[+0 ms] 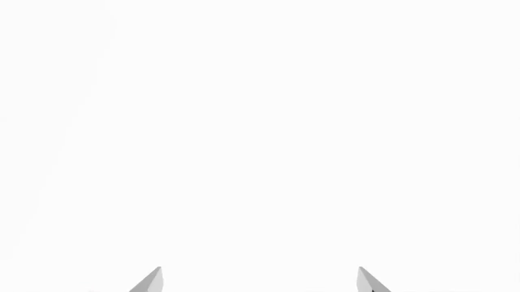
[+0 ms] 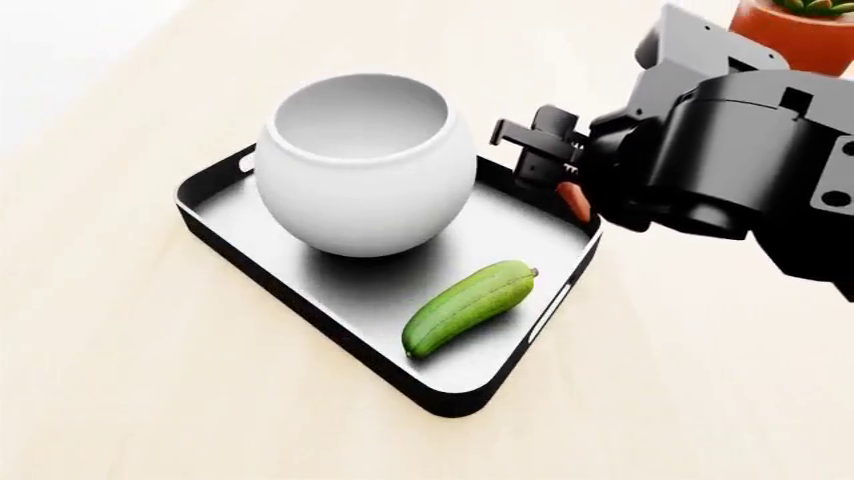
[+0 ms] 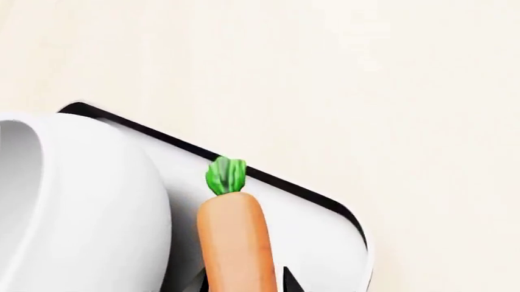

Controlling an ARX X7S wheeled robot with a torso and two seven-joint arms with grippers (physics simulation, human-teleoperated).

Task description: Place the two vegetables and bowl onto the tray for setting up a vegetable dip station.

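Note:
The white bowl [image 2: 367, 190] stands upright in the far half of the black tray [image 2: 461, 400]. The green cucumber-like vegetable [image 2: 467, 307] lies on the tray's grey floor in front of the bowl. My right gripper [image 2: 537, 160] hovers over the tray's far right corner, shut on the orange carrot [image 2: 574, 201]. In the right wrist view the carrot [image 3: 235, 237] sits between the fingers of that gripper [image 3: 243, 283], green stem tip pointing away, beside the bowl [image 3: 81, 207] and above the tray [image 3: 321, 237]. My left gripper [image 1: 260, 281] is open against plain white, with nothing between its fingers.
A terracotta plant pot [image 2: 801, 30] stands at the far right behind my right arm. The tray rests on a pale wooden tabletop [image 2: 120, 380] that extends on all sides.

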